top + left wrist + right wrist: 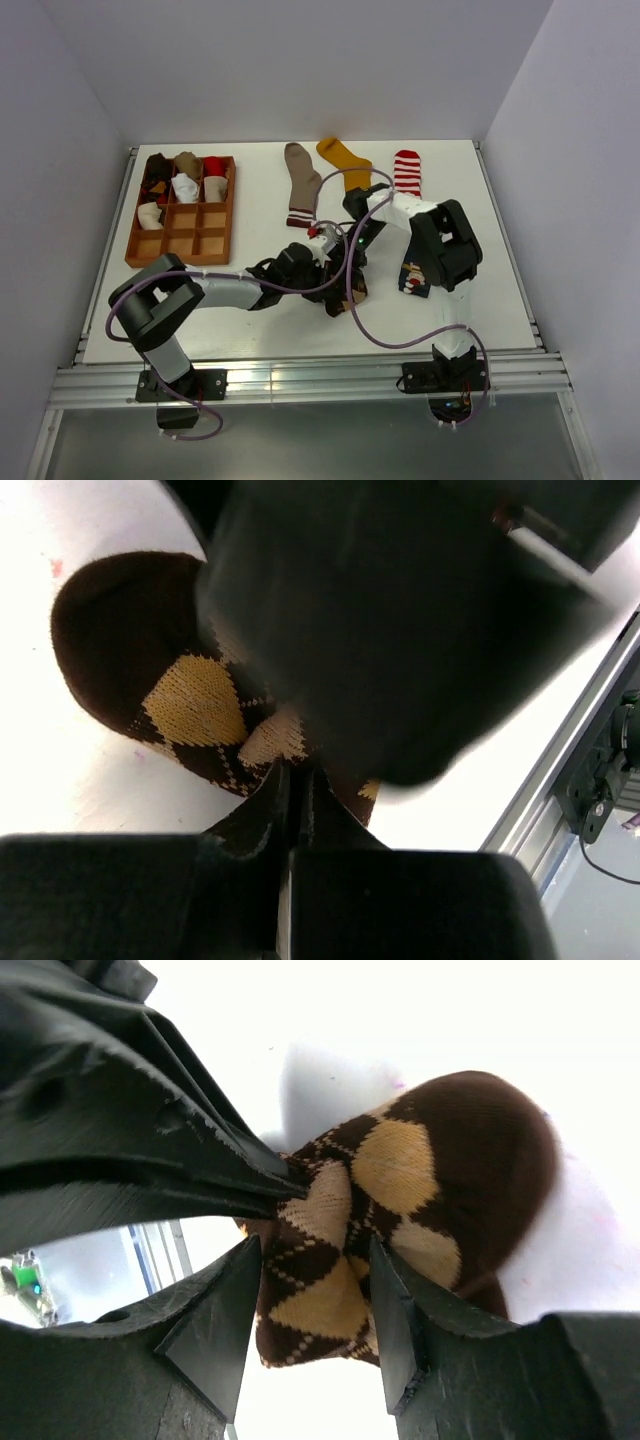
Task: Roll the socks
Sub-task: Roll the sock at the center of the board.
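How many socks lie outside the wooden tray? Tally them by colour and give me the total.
Taupe sock: 1
Mustard yellow sock: 1
Red-white striped sock: 1
Navy sock: 1
Brown argyle sock: 1
Total: 5

Argyle sock (190, 705) (partly out of sight)

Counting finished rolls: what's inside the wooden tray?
Rolled socks sit in the wooden tray's far compartments; the near ones show bare wood. Anything beneath the rolls is covered.
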Robot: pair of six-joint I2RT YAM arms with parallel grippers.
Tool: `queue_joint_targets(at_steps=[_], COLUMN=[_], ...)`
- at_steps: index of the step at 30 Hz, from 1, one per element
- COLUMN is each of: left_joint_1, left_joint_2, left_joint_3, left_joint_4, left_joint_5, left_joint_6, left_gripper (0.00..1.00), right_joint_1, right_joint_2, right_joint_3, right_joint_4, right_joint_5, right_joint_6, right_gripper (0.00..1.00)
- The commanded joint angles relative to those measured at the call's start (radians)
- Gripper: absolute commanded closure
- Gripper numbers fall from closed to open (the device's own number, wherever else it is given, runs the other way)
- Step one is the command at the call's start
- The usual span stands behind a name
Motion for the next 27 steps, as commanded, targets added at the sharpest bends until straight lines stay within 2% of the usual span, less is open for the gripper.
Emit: queue_joint_targets(at_steps=[1,9,18,27], left_joint_1=[-0.007,-0.008,-0.008,0.008], left_joint_2=[0.046,0.055,0.092,0.118], left_joint_3=[0.001,0.021,0.106,0.162], left_joint_4=[-0.085,-0.107,-0.205,-0.282], left_joint_5=[-0.028,-0.037,-0.052,0.001], left_joint_6=[-0.009,-0.009,0.0,0.0], left_gripper=[1.0,1.0,1.0,1.0], right_joint_1=[-0.03,-0.099,-0.239,-0.305], right_joint_2=[-0.075,-0.136,-0.26,-0.581], right_joint_3=[0.018,-0.003,-0.067,-0.395], right_joint_4=[0.025,0.025,0.041,0.368], right_joint_5=[-0.075,-0.115,-0.138,-0.047], right_joint_6=[-0.027,-0.035,-0.093,-0.093], right_gripper=[0.45,0.44,0.44,0.45])
